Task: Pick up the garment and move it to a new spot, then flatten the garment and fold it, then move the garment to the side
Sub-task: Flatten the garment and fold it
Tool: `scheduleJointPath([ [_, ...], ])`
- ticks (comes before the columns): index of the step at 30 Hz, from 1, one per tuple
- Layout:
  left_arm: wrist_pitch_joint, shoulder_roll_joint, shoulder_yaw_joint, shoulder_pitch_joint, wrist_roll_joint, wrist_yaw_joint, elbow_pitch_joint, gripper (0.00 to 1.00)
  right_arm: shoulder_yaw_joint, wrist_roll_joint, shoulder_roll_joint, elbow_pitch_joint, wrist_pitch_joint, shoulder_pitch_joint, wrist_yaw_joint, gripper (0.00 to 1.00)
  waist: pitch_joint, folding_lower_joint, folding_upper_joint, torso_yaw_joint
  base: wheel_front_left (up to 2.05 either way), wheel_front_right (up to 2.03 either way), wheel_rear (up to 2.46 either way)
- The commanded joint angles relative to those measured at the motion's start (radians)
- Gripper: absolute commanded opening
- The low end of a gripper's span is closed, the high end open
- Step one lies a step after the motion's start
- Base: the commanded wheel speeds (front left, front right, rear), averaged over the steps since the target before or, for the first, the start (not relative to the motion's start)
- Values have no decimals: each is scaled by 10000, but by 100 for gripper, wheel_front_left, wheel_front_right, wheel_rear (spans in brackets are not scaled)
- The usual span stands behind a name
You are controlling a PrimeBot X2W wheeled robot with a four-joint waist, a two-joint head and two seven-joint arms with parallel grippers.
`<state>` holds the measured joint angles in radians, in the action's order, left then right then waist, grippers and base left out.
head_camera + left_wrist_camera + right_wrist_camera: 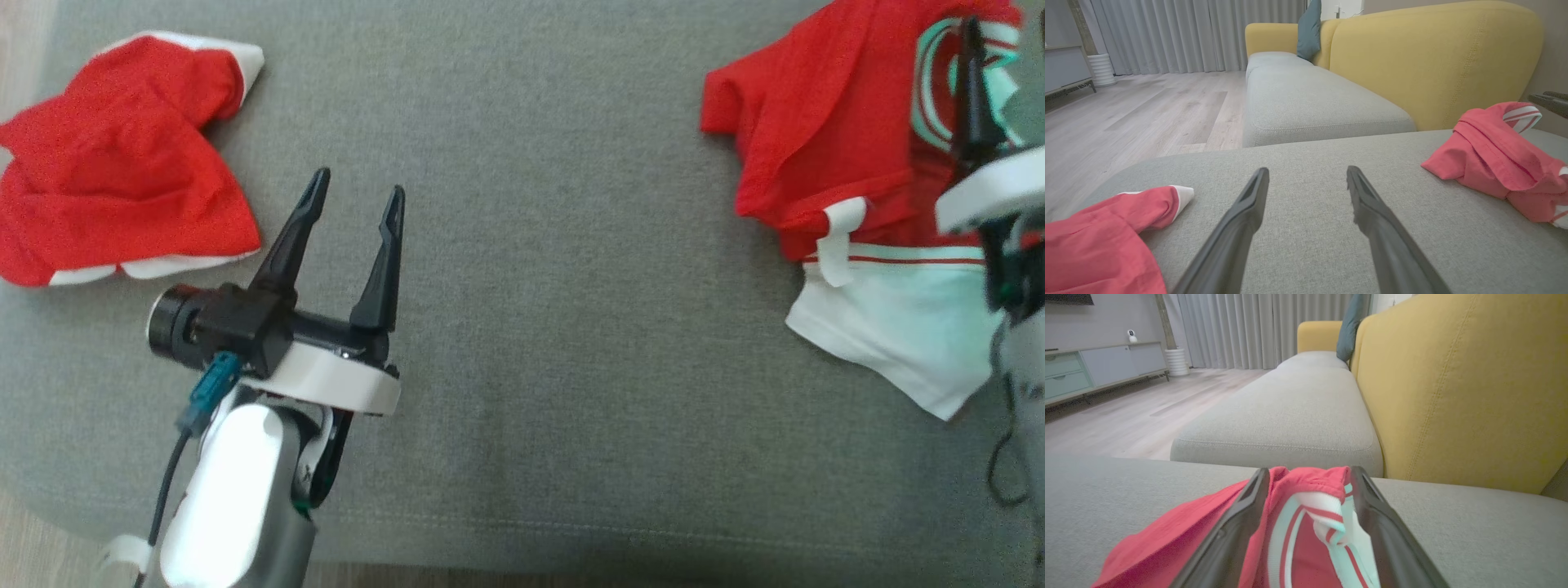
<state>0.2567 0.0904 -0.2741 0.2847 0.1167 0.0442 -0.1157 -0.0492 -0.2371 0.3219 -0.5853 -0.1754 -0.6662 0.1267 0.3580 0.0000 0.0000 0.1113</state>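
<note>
The garment (816, 122), red with a white lower part and a striped white collar, lies crumpled at the far right of the grey seat cushion (571, 327). My right gripper (976, 49) stands over its collar. In the right wrist view this gripper (1310, 471) is open, with the bunched collar and red cloth (1167, 547) lying between its spread fingers. My left gripper (359, 183) hovers open over bare cushion at the lower left, nothing between its fingers (1257, 196). From the left wrist the garment (1494, 159) shows at the right.
A second red garment with white trim (122, 163) lies bunched at the cushion's left end, close to my left gripper. The yellow backrest (1433, 61) rises behind the seat. Wooden floor (1147, 110) lies beyond the cushion's edge, and a teal pillow (1308, 28) leans far back.
</note>
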Motion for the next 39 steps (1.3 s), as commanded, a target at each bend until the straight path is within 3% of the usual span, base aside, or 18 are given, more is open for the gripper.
scheduleJointPath([
  [1,51,193,432,-113,-55,-60,265,100,-7,79,-180,673,-201,691,40,100,-293,0,0,-136,0,0,0],
  [9,51,371,618,-691,-127,-222,359,100,402,523,-1516,4116,81,3840,40,100,-972,0,0,-316,0,0,0],
  [18,51,513,681,-1043,-134,-349,501,100,667,757,-2469,6706,917,6018,40,100,-1245,0,0,-486,0,0,0],
  [24,2,608,522,-959,-232,-329,570,100,734,848,-2620,7368,1275,6352,40,100,-1245,0,0,-573,0,0,0],
  [28,-302,496,79,-372,-312,-47,662,100,744,885,-2664,7573,1370,6411,40,100,-1065,0,0,-691,0,0,0],
  [34,-1322,-43,-1295,1394,-2,598,408,100,691,934,-2699,7682,1467,6401,40,100,-638,0,0,-1198,0,0,0],
  [39,-2331,-309,-2717,2679,827,811,-482,100,505,815,-2711,7651,1421,6292,40,100,-360,0,0,-1877,0,0,0],
])
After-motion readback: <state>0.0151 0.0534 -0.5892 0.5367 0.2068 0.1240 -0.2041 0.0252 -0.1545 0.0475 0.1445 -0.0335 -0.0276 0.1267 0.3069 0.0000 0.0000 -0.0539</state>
